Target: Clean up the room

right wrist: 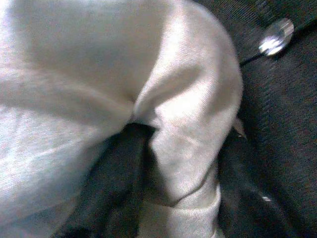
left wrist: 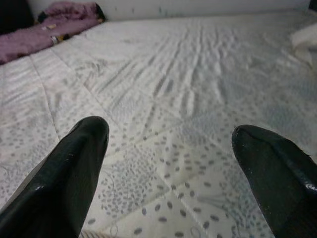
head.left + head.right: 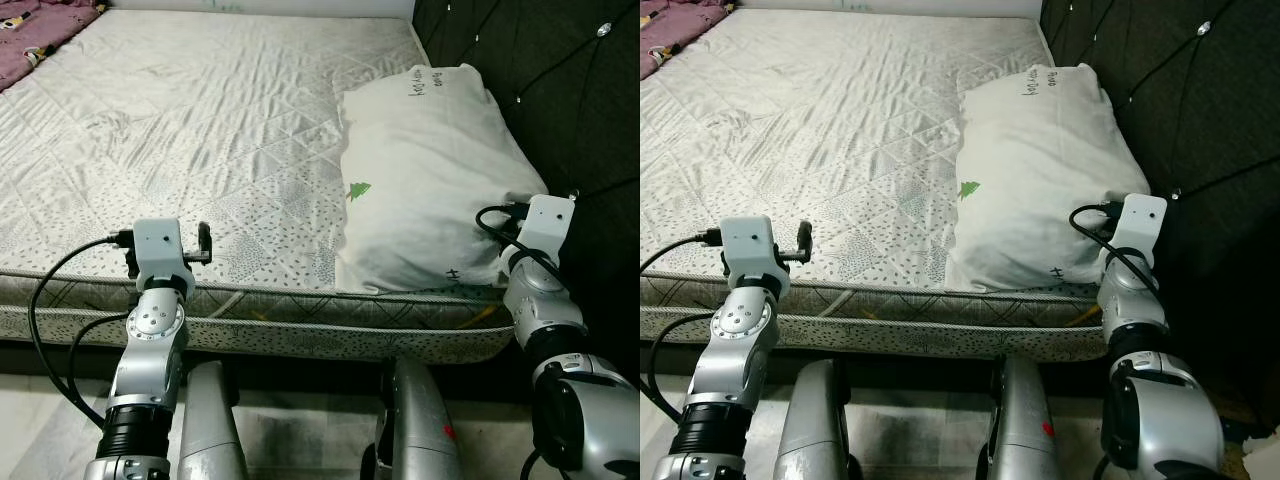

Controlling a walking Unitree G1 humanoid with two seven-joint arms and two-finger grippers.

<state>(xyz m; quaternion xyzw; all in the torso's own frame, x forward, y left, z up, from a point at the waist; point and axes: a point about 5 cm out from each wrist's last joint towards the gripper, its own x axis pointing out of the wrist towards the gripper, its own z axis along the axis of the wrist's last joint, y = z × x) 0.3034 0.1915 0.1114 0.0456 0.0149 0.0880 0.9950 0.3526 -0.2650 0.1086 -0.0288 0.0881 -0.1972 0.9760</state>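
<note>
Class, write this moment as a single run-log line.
right tool: shut on pillow corner, by dark headboard | left tool: open above mattress edge | purple blanket: far corner

both eye views look forward and down from the head over the bed (image 3: 200, 130), sharing pillow (image 3: 1040, 170) and headboard (image 3: 560, 90). the left wrist view skims low across the bed; the right wrist view sits pressed close against the pillow.

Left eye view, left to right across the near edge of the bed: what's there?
left gripper over the bare mattress → white pillow → right gripper pinching the pillow's corner → dark tufted headboard.
</note>
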